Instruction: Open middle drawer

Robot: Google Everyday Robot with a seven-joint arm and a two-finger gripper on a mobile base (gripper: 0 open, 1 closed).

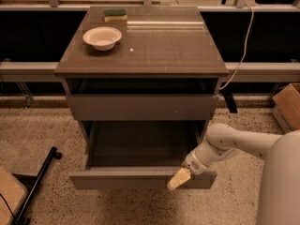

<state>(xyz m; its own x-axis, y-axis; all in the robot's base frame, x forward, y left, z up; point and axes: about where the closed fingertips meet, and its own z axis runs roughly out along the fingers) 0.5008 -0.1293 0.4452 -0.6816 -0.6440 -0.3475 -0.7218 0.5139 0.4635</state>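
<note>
Speckled floor surrounds the desk [164, 50]. The tool [180, 178] sits at the front edge of the middle drawer [122, 178], which stands pulled out; how far the tool gapes cannot be told. Up and left of it, a white bowl [102, 36] rests on the desk.

Cream tool [179, 178], at the front of the grey-brown middle drawer [122, 178], is contrasting with its dark tray [140, 142]; white bowl [102, 36] is sitting above.
</note>
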